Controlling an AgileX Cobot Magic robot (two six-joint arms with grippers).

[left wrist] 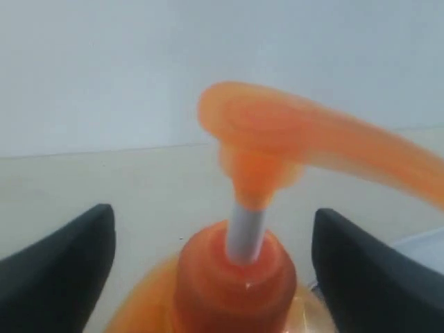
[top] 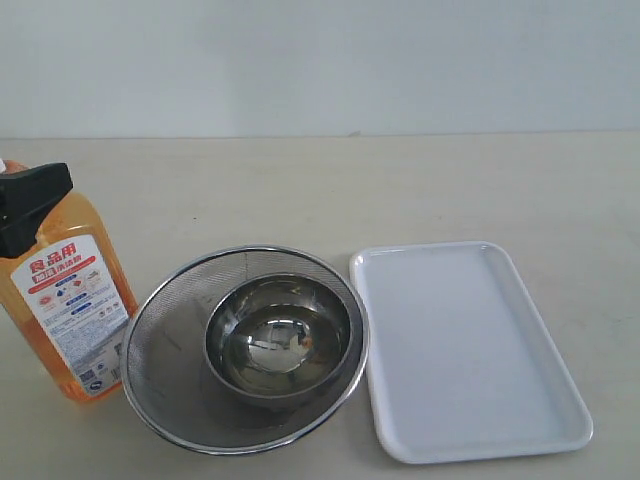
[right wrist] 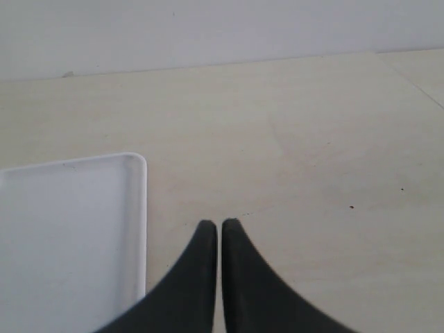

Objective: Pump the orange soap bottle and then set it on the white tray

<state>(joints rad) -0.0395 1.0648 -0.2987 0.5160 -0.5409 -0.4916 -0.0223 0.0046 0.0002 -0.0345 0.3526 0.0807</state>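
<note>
The bottle (top: 70, 300) stands on the table (top: 330, 190) at the far left, at 9 o'clock from the strainer (top: 160, 360), not on the tray. The left gripper (left wrist: 211, 222) is released: its fingers (left wrist: 66, 270) stand wide on either side of the neck, touching nothing, and the pump head (left wrist: 263, 132) is raised on its white stem. The bowl (top: 280, 335) sits inside the strainer. The tray (top: 470, 340) lies bare at 3 o'clock from the strainer. The right gripper (right wrist: 220, 229) is clenched on nothing, above the table beside the tray.

This looks like the handover from pumping to carrying. Next the left jaws must close firmly on the bottle, lift it over the strainer and bowl, and set it upright on the tray.
</note>
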